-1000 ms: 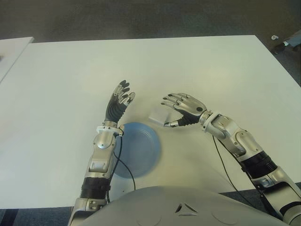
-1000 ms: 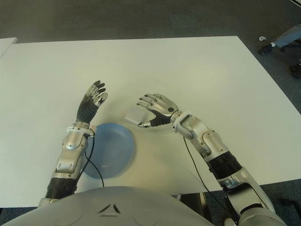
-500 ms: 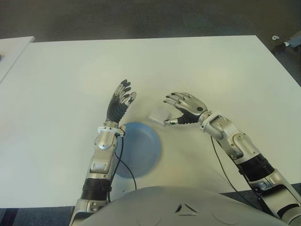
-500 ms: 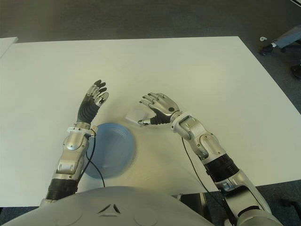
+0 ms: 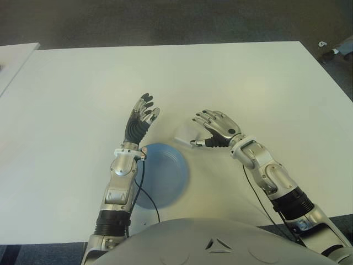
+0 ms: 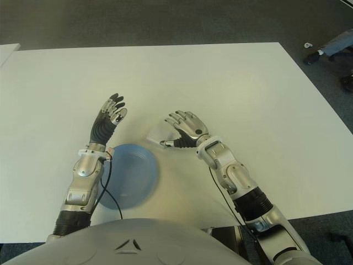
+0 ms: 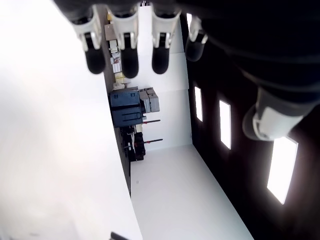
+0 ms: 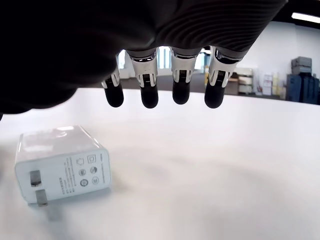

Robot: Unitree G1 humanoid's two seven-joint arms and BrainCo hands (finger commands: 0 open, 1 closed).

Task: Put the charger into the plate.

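The right hand (image 5: 216, 128), fingers spread and empty, hovers over the small white square charger (image 5: 186, 133), beside the round blue plate (image 5: 165, 176); the left hand (image 5: 140, 118) is open too.

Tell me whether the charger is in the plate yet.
Out. The charger lies on the table beside the plate, under the open right hand.

Across the top of the frame the robot hand (image 7: 165, 30) shows four fingers (image 7: 129, 55), straight and spread side by side, with dark tips and pale knuckle sections. A thumb tip (image 7: 274, 120), pale and rounded, juts in at the right edge. The fingers hold nothing. The white tabletop (image 7: 50, 150) fills the left side. Beyond its edge, mid-frame, stand dark cabinets (image 7: 126, 107) and stacked boxes (image 7: 150, 100), and bright rectangular panels (image 7: 282, 167) line the dark right part.
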